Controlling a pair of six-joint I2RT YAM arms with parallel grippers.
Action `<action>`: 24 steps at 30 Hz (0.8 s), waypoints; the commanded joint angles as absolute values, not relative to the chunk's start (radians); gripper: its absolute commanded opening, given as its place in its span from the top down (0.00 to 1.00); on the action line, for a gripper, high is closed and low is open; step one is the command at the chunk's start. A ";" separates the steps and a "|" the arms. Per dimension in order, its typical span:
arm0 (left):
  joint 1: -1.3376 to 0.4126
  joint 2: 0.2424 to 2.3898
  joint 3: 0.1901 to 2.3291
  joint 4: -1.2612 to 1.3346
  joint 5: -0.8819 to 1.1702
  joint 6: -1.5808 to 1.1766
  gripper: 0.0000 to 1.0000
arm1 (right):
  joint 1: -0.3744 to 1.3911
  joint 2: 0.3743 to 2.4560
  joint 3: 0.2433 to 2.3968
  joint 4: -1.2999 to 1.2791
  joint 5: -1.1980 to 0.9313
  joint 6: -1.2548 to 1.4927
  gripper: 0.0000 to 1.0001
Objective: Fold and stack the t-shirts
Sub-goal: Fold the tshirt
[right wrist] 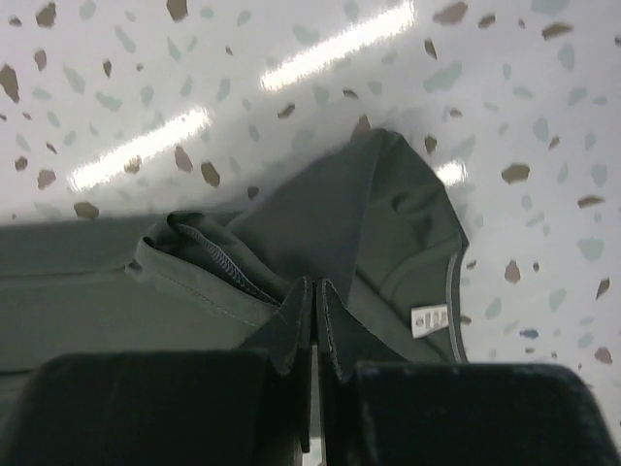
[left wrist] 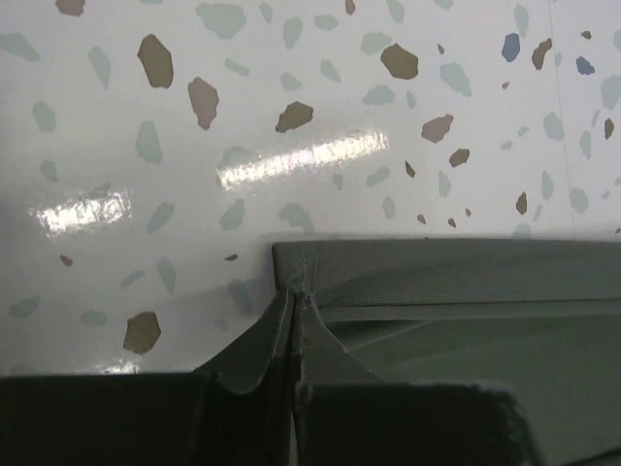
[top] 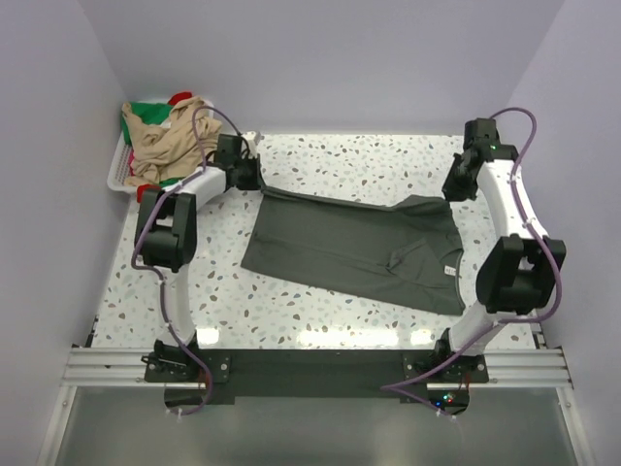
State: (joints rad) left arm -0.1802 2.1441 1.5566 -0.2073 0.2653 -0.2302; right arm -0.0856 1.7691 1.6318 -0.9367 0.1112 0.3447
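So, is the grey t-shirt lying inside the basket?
No, the grey t-shirt lies spread on the table, outside the basket.

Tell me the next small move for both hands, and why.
Probably open both hands and let go of the shirt. The left hand is shut on the far hem corner of the dark grey t-shirt, the right hand grips near its far sleeve, and the shirt lies spread out.

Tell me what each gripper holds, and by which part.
Both hold the dark grey t-shirt. The left gripper pinches a corner of its bottom hem; the right gripper pinches the shoulder, between the sleeve and the labelled collar.
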 commanded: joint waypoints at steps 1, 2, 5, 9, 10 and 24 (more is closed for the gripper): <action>-0.164 2.020 1.500 -0.164 0.259 -0.195 1.00 | -0.089 1.631 1.501 -0.953 0.084 0.400 1.00; -0.163 2.005 1.487 -0.164 0.258 -0.195 1.00 | -0.089 1.605 1.471 -0.953 0.081 0.408 1.00; -0.163 1.950 1.427 -0.161 0.252 -0.190 1.00 | -0.089 1.511 1.379 -0.974 0.069 0.433 1.00; -0.163 1.887 1.329 -0.150 0.250 -0.181 1.00 | -0.087 1.402 1.267 -0.996 0.049 0.460 1.00; -0.163 1.864 1.313 -0.150 0.250 -0.181 1.00 | -0.086 1.367 1.250 -0.999 0.048 0.465 1.00; -0.164 1.678 1.054 -0.138 0.313 -0.201 0.90 | -0.080 1.195 1.014 -1.057 0.071 0.480 1.00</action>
State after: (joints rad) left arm -0.1707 1.7538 1.0916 -0.1791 0.2832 -0.2127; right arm -0.0853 1.2297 1.0473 -1.0191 0.0589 0.4706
